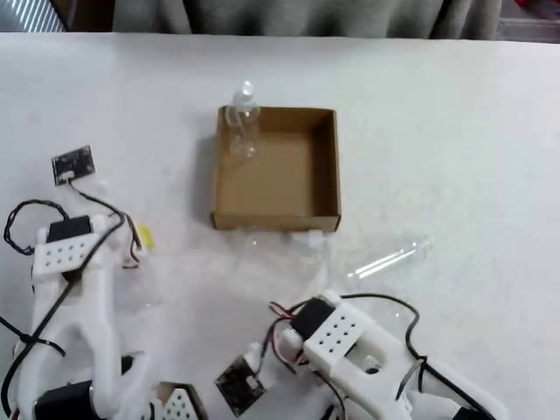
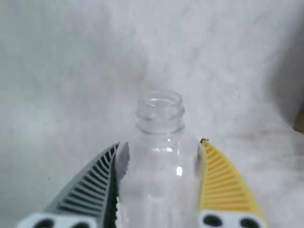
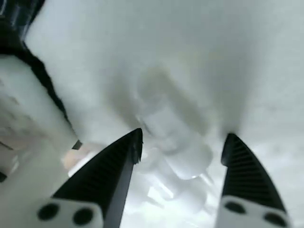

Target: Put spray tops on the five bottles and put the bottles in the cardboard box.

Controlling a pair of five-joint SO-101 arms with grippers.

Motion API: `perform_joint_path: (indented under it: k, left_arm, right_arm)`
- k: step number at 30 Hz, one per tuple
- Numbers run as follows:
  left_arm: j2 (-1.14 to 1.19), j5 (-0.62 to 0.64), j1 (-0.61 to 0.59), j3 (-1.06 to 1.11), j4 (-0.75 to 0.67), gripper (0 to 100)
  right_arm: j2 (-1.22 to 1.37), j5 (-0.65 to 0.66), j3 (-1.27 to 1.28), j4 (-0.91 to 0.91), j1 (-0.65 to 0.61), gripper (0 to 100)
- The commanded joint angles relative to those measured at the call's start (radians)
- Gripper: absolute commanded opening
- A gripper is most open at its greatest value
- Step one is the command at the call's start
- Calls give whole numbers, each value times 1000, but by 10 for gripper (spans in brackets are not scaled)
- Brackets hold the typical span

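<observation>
Cardboard box (image 1: 276, 220) mid-table, capped bottle (image 1: 242, 127) at corner

A white table (image 1: 455, 131) with a faintly mottled surface takes up nearly all of the high view, lit softly and evenly, with pale shadows. Behind its far edge at 12 o'clock hangs a grey curtain (image 1: 306, 13) in folds. At 11 o'clock is a pale slatted panel (image 1: 31, 13).

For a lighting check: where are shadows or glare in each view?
High view: walls of the cardboard box darker than its floor; left wrist view: a glint on the bottle in the left gripper; right wrist view: grey shadows on the table.
</observation>
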Motion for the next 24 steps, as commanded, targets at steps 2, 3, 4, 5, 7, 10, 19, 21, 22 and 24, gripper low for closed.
perform_joint_path:
  k: [2, 3, 4, 5, 7, 10, 19, 21, 22, 24]
  left_arm:
    - [-39, -11, -12, -57, -26, 20]
    - [-39, -11, -10, -57, -26, 20]
    - [-39, -11, -10, -57, -26, 20]
    - [-39, -11, -10, -57, -26, 20]
    - [-39, -11, -10, -55, -26, 20]
    - [-39, -11, -10, -54, -26, 20]
    - [-39, -11, -10, -52, -26, 20]
    - [-39, -11, -8, -52, -26, 20]
    - [-39, -11, -5, -51, -26, 20]
    - [-39, -11, -5, -51, -26, 20]
  right_arm:
    - [12, -21, 0, -28, -4, 123]
    - [12, -26, 0, -41, -4, 84]
    - [10, -52, 0, -65, -4, 39]
    - [10, -95, 0, -97, -2, 9]
    - [10, -184, -3, -148, -2, 28]
    - [10, -212, -49, -145, 7, 16]
    - [-166, -304, -304, -15, 257, 17]
    - [-242, -354, -348, -1, 295, 17]
    - [-280, -385, -373, 13, 311, 17]
    - [-349, -466, -425, 44, 348, 17]
